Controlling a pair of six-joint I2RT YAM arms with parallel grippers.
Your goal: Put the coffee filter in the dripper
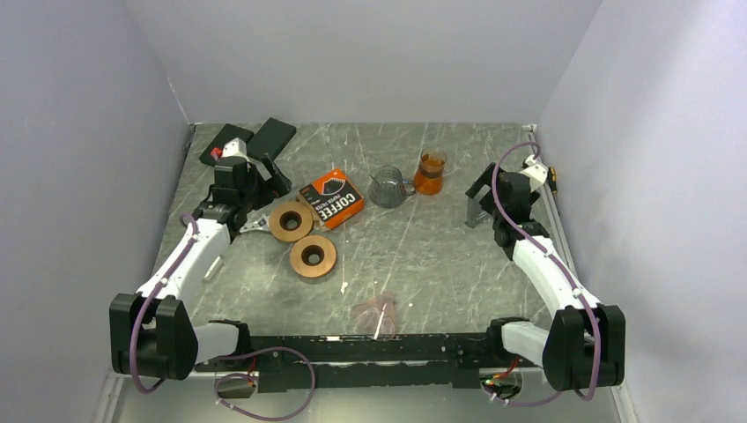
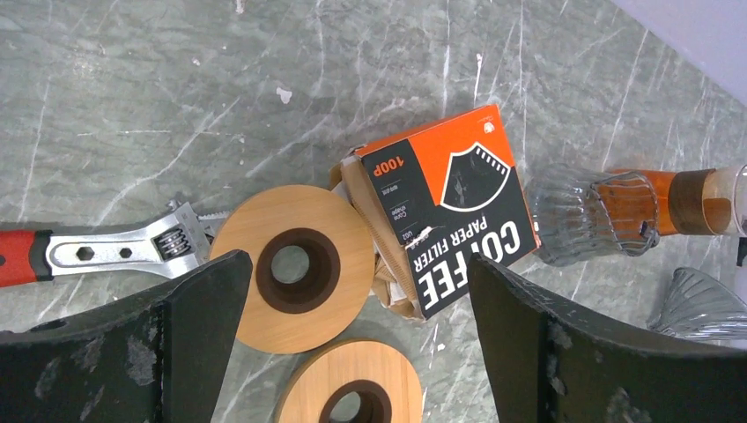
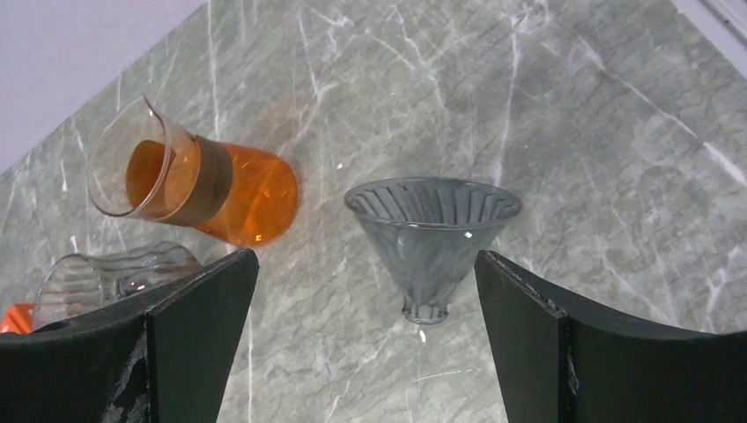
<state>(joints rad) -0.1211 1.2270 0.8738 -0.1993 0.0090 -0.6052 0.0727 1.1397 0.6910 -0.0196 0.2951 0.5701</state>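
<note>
- The coffee filter box [image 2: 458,211], orange and black and printed "COFFEE PAPER FILTER", is seen lying flat on the table [image 1: 440,256], left of centre. One end is torn open, and brown paper filters [image 2: 380,280] are exposed there.
- The dripper [image 3: 432,233], a grey ribbed cone, is found well apart from the box on the right side of the table. Its wide mouth is uppermost in the right wrist view.
- The right gripper [image 3: 367,256] is held with its jaws spread wide. The dripper is framed between them and is touched by neither finger.
- The left gripper [image 2: 359,264] is likewise spread wide above the torn end of the box, with nothing pinched.
- The far wooden disc [image 2: 343,229], with a dark ring around its centre hole, is laid against the torn end of the box. The near wooden disc [image 2: 352,357] is placed just beside it, toward the arm bases.
- A wrench [image 2: 114,251] with a red handle is laid left of the far wooden disc, its head just beside the disc's edge.
- A ribbed glass server [image 2: 581,216] is set just beside the box's closed end, with an orange carafe [image 2: 678,203] next to it. Both stand between the box and the dripper.
- Two black flat items [image 1: 273,137] are seen at the far left corner of the table.
- A pinkish see-through item [image 1: 374,313] is seen near the table's near edge; what it is cannot be told.
</note>
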